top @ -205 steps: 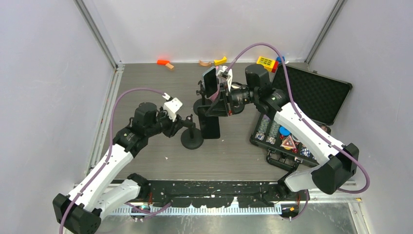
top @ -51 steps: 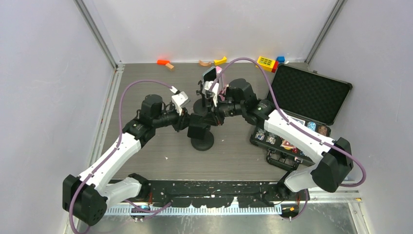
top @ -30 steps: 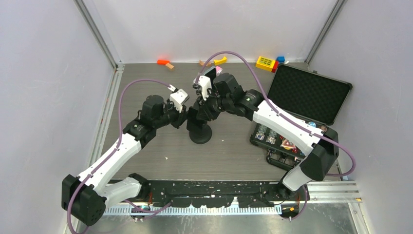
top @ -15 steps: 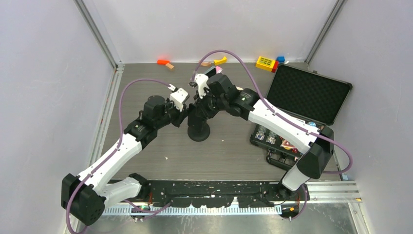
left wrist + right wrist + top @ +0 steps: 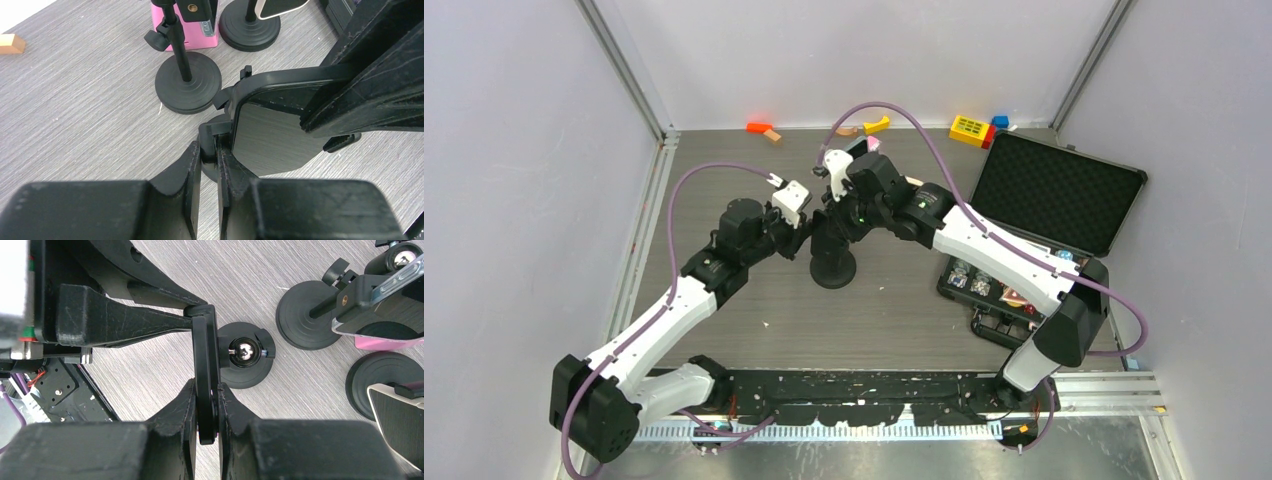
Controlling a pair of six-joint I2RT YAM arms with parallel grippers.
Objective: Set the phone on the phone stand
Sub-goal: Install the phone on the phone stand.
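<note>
Looking from the near edge, you have both arms reaching inward and meeting over the middle of the table (image 5: 904, 310). Your left gripper (image 5: 209, 150) is pinched tight on a narrow black piece at the head of the phone stand (image 5: 832, 270), whose round base sits flat on the wood grain. Your right gripper (image 5: 206, 390) is clamped on the phone (image 5: 270, 135), gripping it across its thin edge, so in the right wrist view it shows only as a slim black slab. The phone stands on edge, its dark screen pressed right against the piece your left fingers (image 5: 192, 167) hold, above the stand's base. You cannot tell from these views whether it is seated in the cradle.

Just beyond that, a second stand (image 5: 187, 82) is upright with a pink block (image 5: 202, 37) touching behind it, and a third round base (image 5: 250, 25) sits beside the block. Off to your right lies an open black case (image 5: 1064, 195) with small coloured items in its tray. Along the far edge rest an orange block (image 5: 762, 128), a yellow piece (image 5: 877, 124) and a yellow brick (image 5: 971, 128).
</note>
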